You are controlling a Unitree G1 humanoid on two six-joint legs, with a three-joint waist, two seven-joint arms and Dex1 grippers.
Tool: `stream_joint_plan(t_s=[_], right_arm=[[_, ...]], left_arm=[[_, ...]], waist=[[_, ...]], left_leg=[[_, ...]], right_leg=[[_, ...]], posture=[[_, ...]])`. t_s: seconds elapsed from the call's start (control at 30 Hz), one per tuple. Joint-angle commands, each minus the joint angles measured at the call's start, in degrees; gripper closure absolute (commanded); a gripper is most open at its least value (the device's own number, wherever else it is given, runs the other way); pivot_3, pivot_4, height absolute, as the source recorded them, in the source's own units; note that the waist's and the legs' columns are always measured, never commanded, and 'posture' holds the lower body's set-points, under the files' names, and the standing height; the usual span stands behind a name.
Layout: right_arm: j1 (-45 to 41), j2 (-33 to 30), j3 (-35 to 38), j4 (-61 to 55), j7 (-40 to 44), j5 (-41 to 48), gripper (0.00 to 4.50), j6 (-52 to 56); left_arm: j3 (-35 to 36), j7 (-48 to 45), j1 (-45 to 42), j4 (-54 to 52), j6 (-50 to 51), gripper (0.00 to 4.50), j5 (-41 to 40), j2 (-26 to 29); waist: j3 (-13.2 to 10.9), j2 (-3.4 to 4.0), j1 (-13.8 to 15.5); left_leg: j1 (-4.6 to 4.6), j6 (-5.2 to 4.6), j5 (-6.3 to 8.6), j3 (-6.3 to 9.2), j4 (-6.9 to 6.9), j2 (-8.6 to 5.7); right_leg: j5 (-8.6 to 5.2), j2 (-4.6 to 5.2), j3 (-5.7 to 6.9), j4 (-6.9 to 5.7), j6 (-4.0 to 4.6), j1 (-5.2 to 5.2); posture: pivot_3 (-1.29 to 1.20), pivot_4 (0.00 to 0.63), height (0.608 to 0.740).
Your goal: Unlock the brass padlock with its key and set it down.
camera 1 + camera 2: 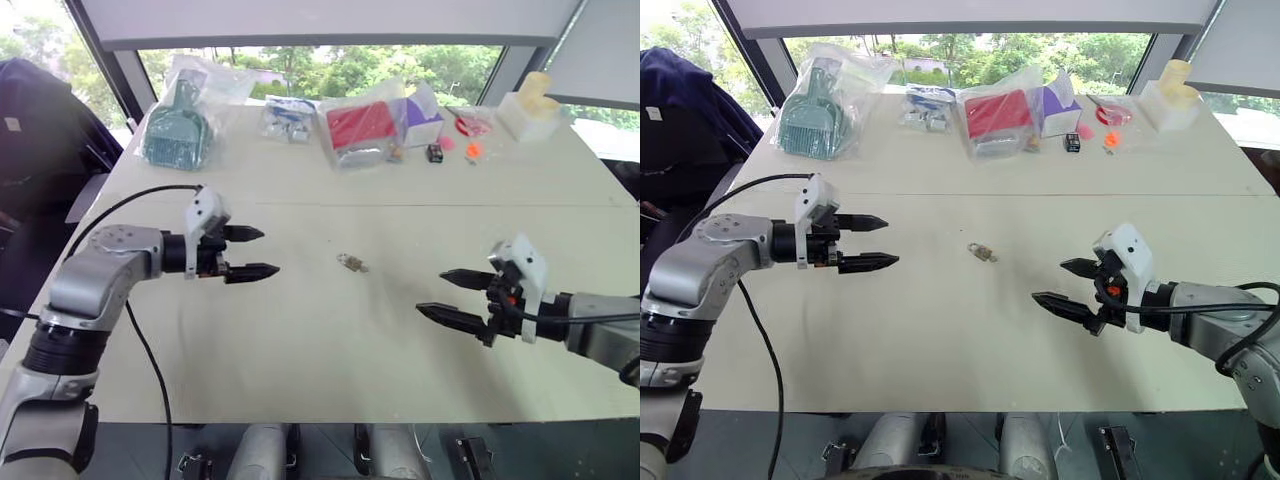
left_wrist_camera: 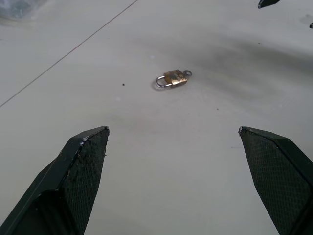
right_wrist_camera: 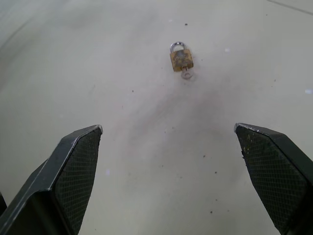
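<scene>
White table (image 1: 330,340) bears tiny brass padlock (image 1: 351,262), key inserted.

Brass padlock (image 1: 351,262) on table (image 1: 300,340) between spread left fingers (image 1: 250,271) and right fingers (image 1: 450,317)

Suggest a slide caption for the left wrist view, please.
Open left gripper facing the brass padlock lying flat on the white table, key in its base.

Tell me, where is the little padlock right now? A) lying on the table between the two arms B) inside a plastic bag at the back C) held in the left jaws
A: the padlock lies alone on the table, untouched, with both arms' jaws open.
</scene>
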State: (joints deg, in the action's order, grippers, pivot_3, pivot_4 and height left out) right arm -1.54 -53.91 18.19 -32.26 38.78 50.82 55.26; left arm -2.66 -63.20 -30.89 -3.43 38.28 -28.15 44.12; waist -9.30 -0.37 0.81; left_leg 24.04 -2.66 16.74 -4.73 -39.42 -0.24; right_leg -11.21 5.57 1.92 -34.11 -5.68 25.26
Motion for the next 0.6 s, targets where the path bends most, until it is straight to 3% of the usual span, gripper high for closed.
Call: stream_joint_plan(t_s=[0.03,0.6], right_arm=[[0.1,0.8,1.0,-1.0,-0.2,0.2,0.0,-0.8],[0.7,2.6,-0.1,-0.9,-0.7,-1.0,0.0,-1.8]], left_arm=[[1.2,0.4,-1.8,0.0,-0.2,0.09,-0.3,-0.5],[0.8,0.2,-0.4,-1.4,0.0,0.09,0.6,0.2]], waist=[[0.0,0.0,0.0],[0.0,-0.01,0.0]], left_leg=[[0.0,0.0,0.0,0.0,-0.01,0.0],[0.0,-0.01,0.0,0.0,-0.15,0.0]], right_leg=[[0.0,0.0,0.0,0.0,0.0,0.0],[0.01,0.0,0.0,-0.08,-0.02,-0.05]], posture=[[0.0,0.15,0.74],[0.0,0.15,0.74]])
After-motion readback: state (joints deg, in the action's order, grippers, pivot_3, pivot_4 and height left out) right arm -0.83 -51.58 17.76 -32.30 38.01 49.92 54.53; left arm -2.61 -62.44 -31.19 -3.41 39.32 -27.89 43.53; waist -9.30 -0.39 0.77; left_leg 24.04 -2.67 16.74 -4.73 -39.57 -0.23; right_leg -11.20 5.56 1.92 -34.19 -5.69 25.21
